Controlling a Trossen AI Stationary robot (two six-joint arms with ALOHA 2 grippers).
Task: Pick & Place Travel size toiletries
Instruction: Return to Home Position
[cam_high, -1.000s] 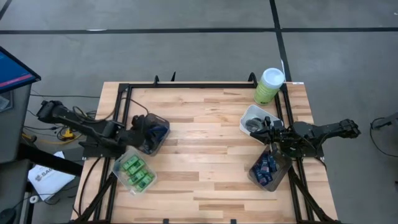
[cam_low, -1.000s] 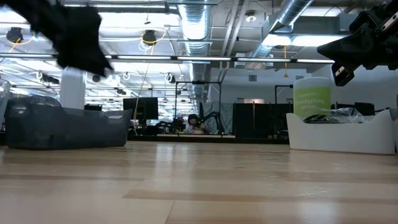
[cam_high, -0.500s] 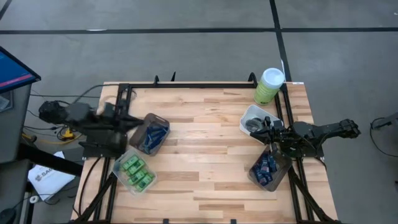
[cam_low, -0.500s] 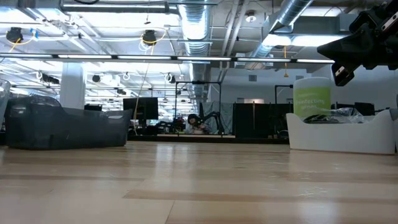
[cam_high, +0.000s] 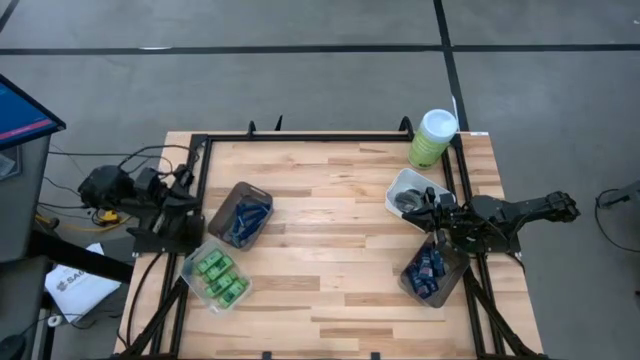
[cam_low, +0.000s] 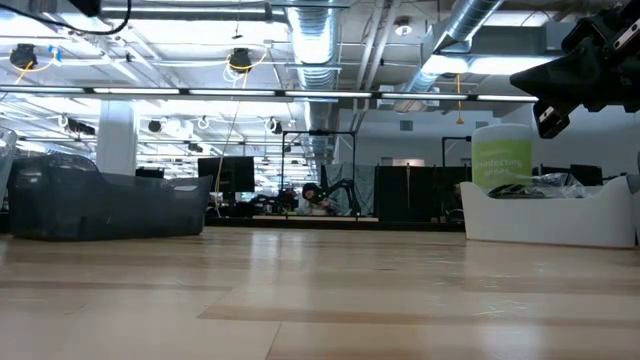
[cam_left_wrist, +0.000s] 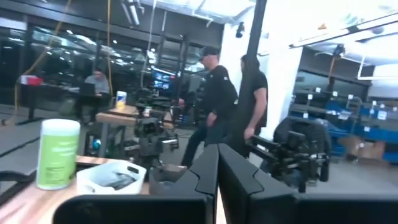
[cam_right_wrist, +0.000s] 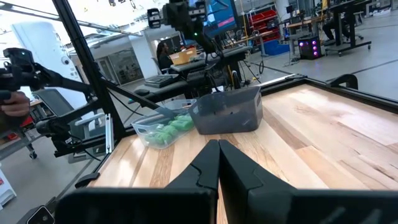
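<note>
The left end effector (cam_left_wrist: 217, 150) has its two fingers pressed together with nothing between them. It is raised over the worktop's (cam_high: 330, 300) left edge, on the folded left arm (cam_high: 130, 188), and faces across the wood toward the far side. The right end effector (cam_right_wrist: 217, 148) is likewise closed and empty. It hangs at the right side, above the gap between the white tub (cam_high: 399, 180) and the smoky tub (cam_high: 412, 290), while the right arm (cam_high: 515, 210) waits.

Nearest the left arm stands the smoky bin (cam_high: 231, 194), holding the blue razors (cam_high: 250, 214). Just beside it, nearer the front edge, the clear tub (cam_high: 192, 256) carries the green mini bottles (cam_high: 218, 275). Across the worktop, grey items in clear plastic wrapping lie in the white tub and dark-blue tubes (cam_high: 430, 270) in the smoky tub. The pale-green canister (cam_high: 433, 138) stands upright at the far right corner.

Every toiletry in view lies in a container, so sorting looks finished and the step in hand is the left arm's return to rest. What is left is probably only settling into the parked pose, fingers closed, clear of the frame rail and the smoky bin.
</note>
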